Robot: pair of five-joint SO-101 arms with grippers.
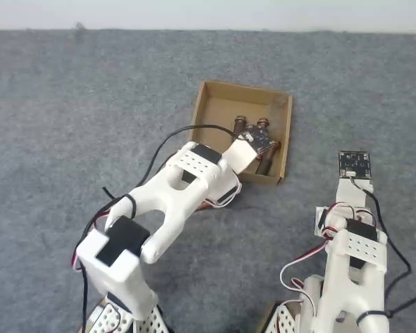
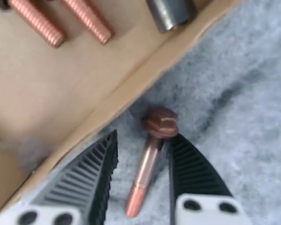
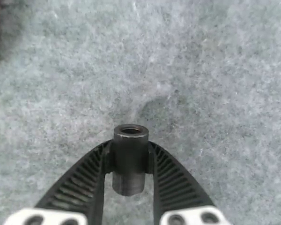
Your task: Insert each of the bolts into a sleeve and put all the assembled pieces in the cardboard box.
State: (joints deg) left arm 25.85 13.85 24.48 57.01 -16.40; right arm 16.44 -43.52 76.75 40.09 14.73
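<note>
Outside the cardboard box (image 1: 241, 88), close to its near wall, one loose bolt (image 2: 145, 168) appears to lie on the grey surface (image 1: 90, 104). Its long axis runs along the left gripper's (image 2: 143, 137) reach, with the head pointing away towards the box wall. The jaws stand apart and straddle the shank; a gap shows on either side. The left arm is the nearer to it.

The right gripper (image 3: 129, 150), off the box's right wall, is clamped on one dark sleeve (image 3: 129, 133), whose bore is open at the visible end.

Count inside the box: two threaded shanks (image 2: 37, 23) and one sleeve end (image 2: 171, 13).
</note>
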